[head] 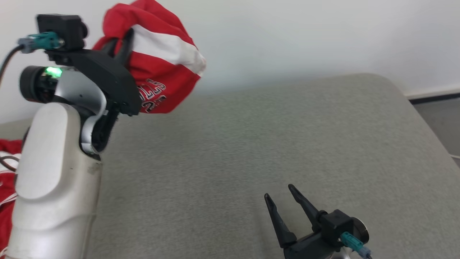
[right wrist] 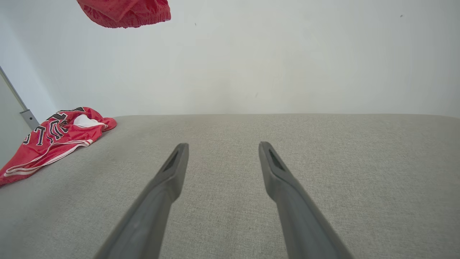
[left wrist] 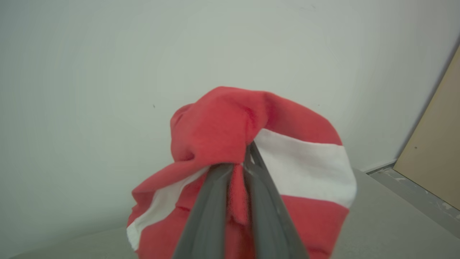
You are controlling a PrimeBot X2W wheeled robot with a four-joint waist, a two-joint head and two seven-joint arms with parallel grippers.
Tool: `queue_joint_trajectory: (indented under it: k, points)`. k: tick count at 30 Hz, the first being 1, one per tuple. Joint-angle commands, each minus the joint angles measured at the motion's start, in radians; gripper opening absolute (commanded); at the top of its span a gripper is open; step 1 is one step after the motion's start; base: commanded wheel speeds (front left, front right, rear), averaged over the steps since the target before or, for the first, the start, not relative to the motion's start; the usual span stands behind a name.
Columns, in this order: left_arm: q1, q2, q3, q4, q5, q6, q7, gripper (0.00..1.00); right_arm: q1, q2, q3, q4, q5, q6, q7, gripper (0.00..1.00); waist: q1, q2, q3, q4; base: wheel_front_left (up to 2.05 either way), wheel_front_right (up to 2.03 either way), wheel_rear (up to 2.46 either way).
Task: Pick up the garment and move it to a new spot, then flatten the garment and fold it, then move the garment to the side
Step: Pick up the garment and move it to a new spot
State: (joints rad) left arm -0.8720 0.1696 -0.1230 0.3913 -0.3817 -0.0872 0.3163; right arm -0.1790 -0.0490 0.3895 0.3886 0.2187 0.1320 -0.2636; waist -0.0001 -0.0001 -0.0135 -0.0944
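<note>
The garment [head: 161, 64], red with a white band and dark lettering, hangs bunched in the air above the far left part of the grey padded surface [head: 251, 144]. My left gripper [head: 121, 40] is raised high and shut on a fold of it. In the left wrist view the cloth [left wrist: 222, 126] is pinched between the two fingers of the left gripper [left wrist: 244, 158] and drapes over them. The garment's lower edge [right wrist: 125, 10] shows at the top of the right wrist view. My right gripper [head: 279, 192] is held above the surface near the front right, open and empty, its fingers [right wrist: 172, 172] spread over bare fabric.
A second red garment with lettering [right wrist: 54, 140] lies crumpled at the left edge of the surface, seen too behind my left forearm [head: 7, 172]. A pale wall stands behind. The surface's right edge drops to grey floor [head: 438, 115]. A tan door [left wrist: 435, 151] is at the right.
</note>
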Motion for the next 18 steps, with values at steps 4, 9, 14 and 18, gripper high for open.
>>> queue_joint_trajectory:
  k: [4,9,14,18]
  points:
    - [0.049,-0.028,-0.06,0.025,0.001,-0.015,-0.015,0.0,-0.028,-0.002,-0.029,-0.02,-0.015,-0.002,-0.001,1.0,0.0001,0.0001,0.081,-0.202,0.0,0.0,0.0]
    - [0.115,-0.067,-0.098,0.098,-0.021,-0.022,-0.054,0.0,-0.027,-0.001,-0.079,-0.04,-0.018,-0.002,-0.001,1.0,0.0001,0.0001,0.139,-0.25,0.0,0.0,0.0]
    - [0.175,-0.089,-0.148,0.214,-0.012,-0.026,-0.117,0.0,-0.035,-0.001,-0.094,-0.055,-0.008,-0.002,-0.001,1.0,0.0001,0.0001,0.169,-0.266,0.0,0.0,0.0]
    - [0.198,-0.094,-0.175,0.284,-0.003,-0.031,-0.16,0.37,-0.04,-0.001,-0.095,-0.061,-0.003,-0.002,-0.001,1.0,0.0001,0.0001,0.174,-0.261,0.0,0.0,0.0]
